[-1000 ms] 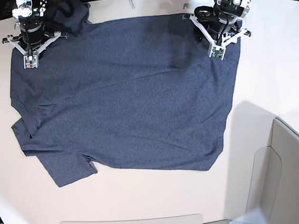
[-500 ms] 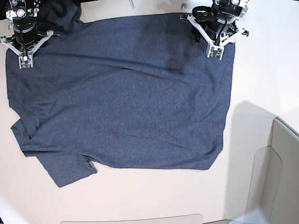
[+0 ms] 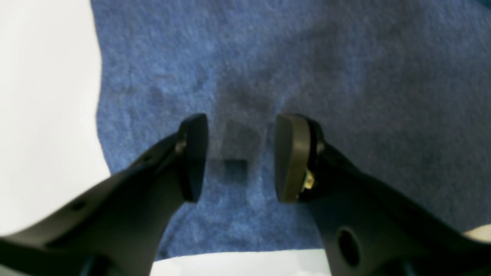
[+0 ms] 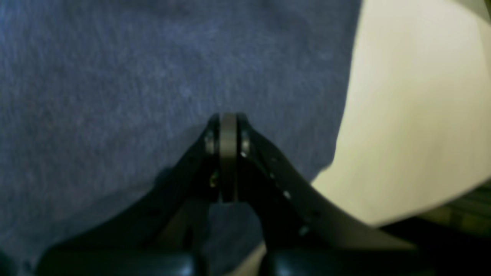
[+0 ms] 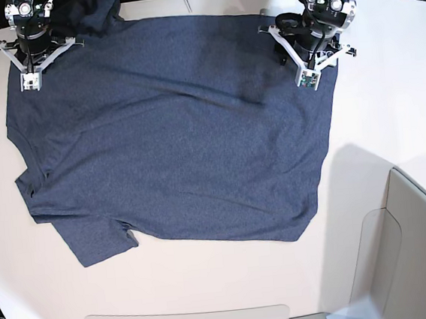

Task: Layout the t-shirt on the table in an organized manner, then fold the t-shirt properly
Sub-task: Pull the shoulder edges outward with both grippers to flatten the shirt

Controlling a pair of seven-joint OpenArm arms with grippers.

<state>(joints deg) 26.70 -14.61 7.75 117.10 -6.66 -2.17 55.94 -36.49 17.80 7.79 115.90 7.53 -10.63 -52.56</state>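
The dark heathered navy-blue short-sleeved t-shirt (image 5: 173, 133) lies spread across the smooth off-white table (image 5: 388, 97), one sleeve bunched near the far corner. My right fingers (image 4: 228, 134) are pressed together on nothing, with the cloth showing below them, so I judge I have not yet pinched that far corner. My left fingers (image 3: 239, 157) are partly open, hovering just over the opposite corner with nothing between them; I'd say I am holding off there
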